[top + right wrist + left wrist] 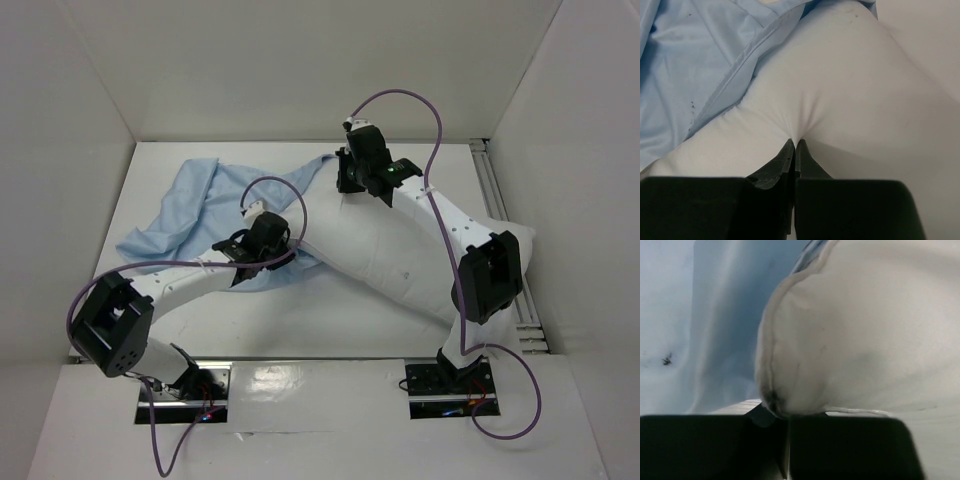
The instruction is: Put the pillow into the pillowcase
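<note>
Count: one pillow (380, 255), one pillowcase (195, 205), two arms, two claws.

The pillow lies diagonally on the white surface (300, 325). The crumpled pillowcase is spread to the left of the pillow and touches it along that side. In the right wrist view a hemmed blue edge (747, 62) lies over the pillow's far left shoulder. The rest of the pillow is bare, so in my judgement insertion has barely begun.

Right claw (795, 146): jaws are drawn narrow and pinch a small pucker of the pillow's cover, with creases running out from the tips. It sits at the pillow's far end, beside the pillowcase. This grip is probably meant to steer that end towards the opening.

Left claw (782, 415): jaws are close together, with the pillow's seamed corner (772, 397) right at the tips. It appears to pinch that corner, though the contact itself is in shadow. It sits at the pillow's near left corner, where the blue fabric meets it. Holding two points on the same end would keep the pillow from sagging as it is fed in.

A fold of the blue pillowcase (810, 252) shows at the pillow's upper edge in the left wrist view.

The pillowcase mouth cannot be told from the overhead view.
</note>
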Robot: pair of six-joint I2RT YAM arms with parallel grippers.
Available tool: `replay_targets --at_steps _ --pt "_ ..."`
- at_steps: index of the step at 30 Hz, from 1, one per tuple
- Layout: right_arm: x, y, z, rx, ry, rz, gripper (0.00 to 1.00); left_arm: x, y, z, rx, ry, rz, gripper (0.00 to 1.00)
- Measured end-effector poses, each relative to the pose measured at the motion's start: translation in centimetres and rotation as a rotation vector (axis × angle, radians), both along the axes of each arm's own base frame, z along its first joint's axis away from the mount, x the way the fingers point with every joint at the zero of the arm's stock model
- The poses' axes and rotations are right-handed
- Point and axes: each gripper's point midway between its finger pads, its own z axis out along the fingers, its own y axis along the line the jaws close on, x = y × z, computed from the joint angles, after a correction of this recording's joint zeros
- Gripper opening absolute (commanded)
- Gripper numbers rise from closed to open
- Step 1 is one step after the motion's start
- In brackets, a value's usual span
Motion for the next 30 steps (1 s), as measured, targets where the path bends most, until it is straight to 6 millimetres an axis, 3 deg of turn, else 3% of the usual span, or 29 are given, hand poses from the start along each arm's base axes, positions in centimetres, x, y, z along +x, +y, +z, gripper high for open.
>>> replay_targets --at_steps 1,9,14,20,25,30 --pt "0.0 0.0 0.0 0.000 0.000 0.001 0.00 0.0 0.1 -0.1 0.002 0.001 0.001 0.00" --pt "0.3 -0.6 0.0 0.000 0.000 -0.010 0.00 -1.2 0.4 1.1 0.007 0.009 -0.063 0.00" --pt "0.9 -1.6 0.1 -0.005 -0.006 -0.039 0.00 -2.9 0.7 4.5 -0.021 -0.032 -0.138 0.00" --pt "1.4 -2.4 0.0 -0.034 -0.014 -0.068 0.00 -3.6 0.5 10.3 -0.065 -0.114 -0.213 0.00" --pt "1.4 -2.4 -0.7 -0.038 -0.010 -0.072 0.00 -4.0 -0.3 12.9 -0.081 -0.133 -0.279 0.00" --pt "0.6 -1.9 -3.0 -0.026 0.010 -0.061 0.00 -4.4 -0.4 13.8 -0.067 -0.119 -0.324 0.00"
